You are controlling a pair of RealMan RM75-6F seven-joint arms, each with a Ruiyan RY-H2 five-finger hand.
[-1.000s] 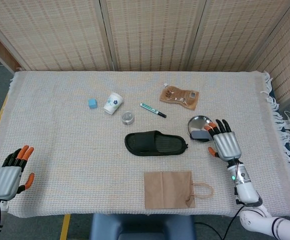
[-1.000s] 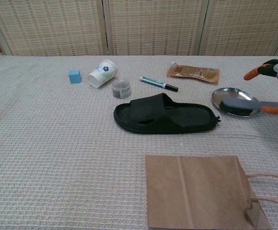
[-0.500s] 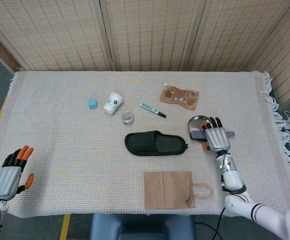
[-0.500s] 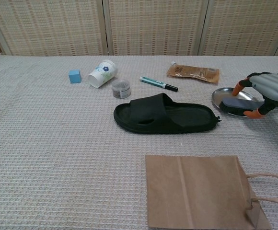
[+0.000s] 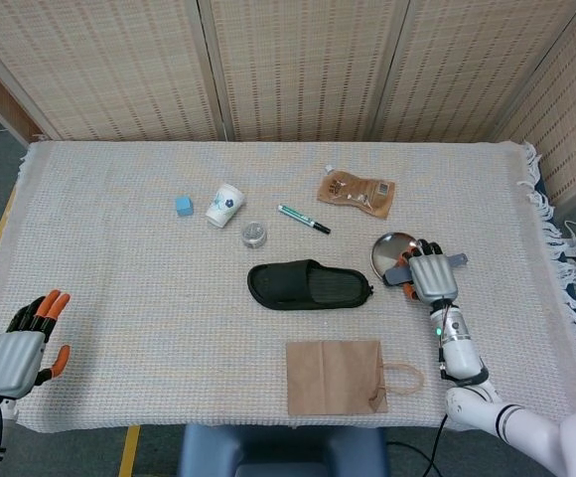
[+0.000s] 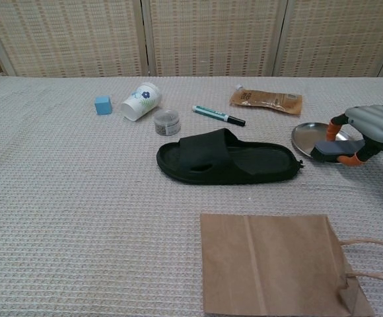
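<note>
My right hand [image 6: 370,132] grips a grey brush [image 6: 337,149], low down at the near edge of the round steel dish [image 6: 305,135]. Only the head view shows my left hand [image 5: 20,350], fingers spread, holding nothing.

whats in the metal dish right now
In the chest view the metal dish shows a bare shiny inside. The right hand grips a dark grey brush at its near rim. Whether the brush touches the dish cannot be told; the hand covers its far edge.
</note>
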